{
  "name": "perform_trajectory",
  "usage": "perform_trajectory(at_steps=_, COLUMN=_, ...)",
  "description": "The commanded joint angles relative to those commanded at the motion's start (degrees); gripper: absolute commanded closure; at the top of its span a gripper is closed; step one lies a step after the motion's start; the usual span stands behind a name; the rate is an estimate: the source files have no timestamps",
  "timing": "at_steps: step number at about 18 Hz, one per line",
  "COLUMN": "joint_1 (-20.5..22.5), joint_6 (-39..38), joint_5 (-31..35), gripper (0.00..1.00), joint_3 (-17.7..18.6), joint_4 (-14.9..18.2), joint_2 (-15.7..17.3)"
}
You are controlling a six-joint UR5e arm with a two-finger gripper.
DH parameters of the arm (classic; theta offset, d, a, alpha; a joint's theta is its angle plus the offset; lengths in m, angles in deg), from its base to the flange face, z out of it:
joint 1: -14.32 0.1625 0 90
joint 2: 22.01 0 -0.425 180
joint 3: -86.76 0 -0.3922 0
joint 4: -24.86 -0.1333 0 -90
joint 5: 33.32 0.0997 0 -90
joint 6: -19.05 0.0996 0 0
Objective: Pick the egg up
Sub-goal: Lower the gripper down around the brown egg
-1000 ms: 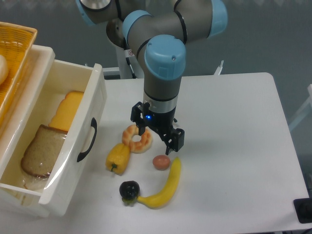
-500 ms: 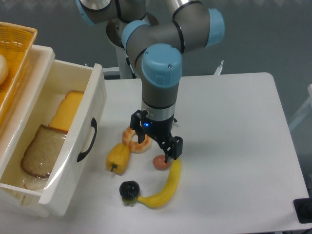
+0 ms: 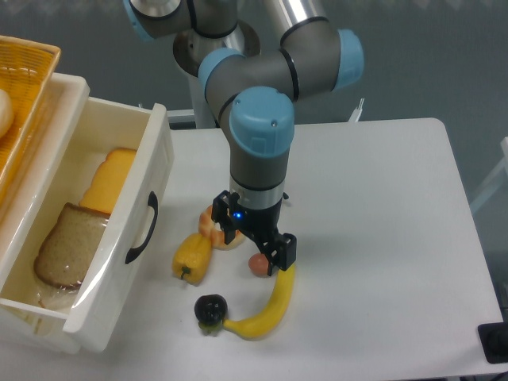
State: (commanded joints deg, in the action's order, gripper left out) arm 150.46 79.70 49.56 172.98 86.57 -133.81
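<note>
Far out to the tool's left, a woven basket at the frame edge, upper corner. Beside it, still well left of the tool, a white open drawer with a dark handle, holding a brown bread slice and a yellow-orange cheese-like slab farther back. Nearer on the left, on the white tabletop, a yellow bell pepper, well below the tool and not touching it. Just behind that and partly hidden by the tool body, a glazed ring donut. Below and left of the tool, a dark round fruit, touching the stem end of a banana that curves up to end well below the tool's right finger. At the centre, the tool over the egg, fingers spread apart with the reddish-brown egg below them; only the lower left part of the egg visible under the black housing, resting on the tabletop. The left finger does not touch the egg; cannot tell whether the right finger does. Blue indicator light lit on the wrist above. Right of the tool, plain tabletop out to the rounded edge; at the far lower right corner, a small dark object, too cropped to identify.
</note>
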Motion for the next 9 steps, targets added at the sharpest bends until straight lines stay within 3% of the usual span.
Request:
perform_trajectory(at_steps=3, joint_1=-0.3, joint_6=0.0, joint_5=0.0, gripper=0.00, joint_3=1.8, joint_4=-3.2, joint_2=-0.4)
perform_trajectory(at_steps=9, joint_1=-0.3, joint_6=4.3, joint_5=1.7, gripper=0.00, joint_3=3.3, joint_4=-3.3, joint_2=-2.3)
